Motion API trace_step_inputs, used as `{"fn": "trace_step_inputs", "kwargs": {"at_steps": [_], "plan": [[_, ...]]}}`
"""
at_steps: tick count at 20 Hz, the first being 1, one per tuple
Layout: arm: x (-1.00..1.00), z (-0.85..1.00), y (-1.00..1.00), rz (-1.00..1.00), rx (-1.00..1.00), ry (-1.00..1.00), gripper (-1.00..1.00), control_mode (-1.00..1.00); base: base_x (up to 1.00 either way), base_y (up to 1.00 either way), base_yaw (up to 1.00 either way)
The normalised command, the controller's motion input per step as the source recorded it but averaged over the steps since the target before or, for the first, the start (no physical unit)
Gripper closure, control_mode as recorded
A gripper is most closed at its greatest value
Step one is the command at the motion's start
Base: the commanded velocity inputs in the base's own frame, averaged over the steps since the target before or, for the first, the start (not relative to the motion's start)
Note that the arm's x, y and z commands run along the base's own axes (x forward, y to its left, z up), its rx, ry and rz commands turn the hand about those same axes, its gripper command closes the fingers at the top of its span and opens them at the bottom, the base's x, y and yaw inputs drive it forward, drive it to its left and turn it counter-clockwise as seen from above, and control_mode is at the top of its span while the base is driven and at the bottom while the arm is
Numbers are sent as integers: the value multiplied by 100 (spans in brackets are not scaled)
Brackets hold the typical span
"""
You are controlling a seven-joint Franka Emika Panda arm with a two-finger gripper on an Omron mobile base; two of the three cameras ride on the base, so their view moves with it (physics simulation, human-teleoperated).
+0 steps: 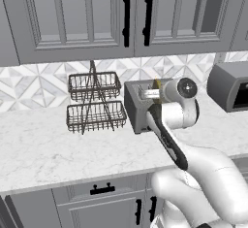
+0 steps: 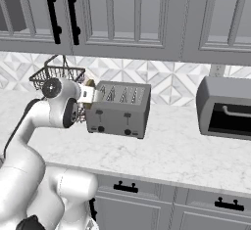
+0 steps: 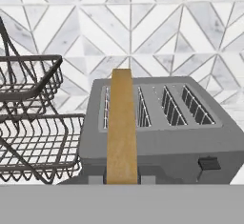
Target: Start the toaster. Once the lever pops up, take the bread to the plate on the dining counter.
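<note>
though fingertips hidden, gripper pinches bread.

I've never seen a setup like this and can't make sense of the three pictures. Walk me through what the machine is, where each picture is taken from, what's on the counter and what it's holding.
It is a white robot arm on a base, in a computer-rendered kitchen. Two pictures come from cameras on the base, behind the arm to its left and right, looking over it at the marble counter. The third comes from a camera on the hand, looking along the pincer.

On the counter stands the toaster, a grey box with four slots. Beside it is a two-tier wire basket, and on the toaster's other side a toaster oven with a glass door.

The pincer is shut on the bread, a tan slice seen edge-on in the hand view, held above the toaster's slots. Two dark levers show on the toaster's front.
</note>
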Motion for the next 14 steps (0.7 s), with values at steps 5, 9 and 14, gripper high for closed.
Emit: {"fn": "trace_step_inputs", "kwargs": {"at_steps": [5,9,14], "plan": [[-100,14,-5,0,0,25,100,-100,0,0,0],[-100,0,-3,0,0,17,100,-100,0,0,0],[-88,0,-12,0,0,1,100,-100,0,0,0]]}}
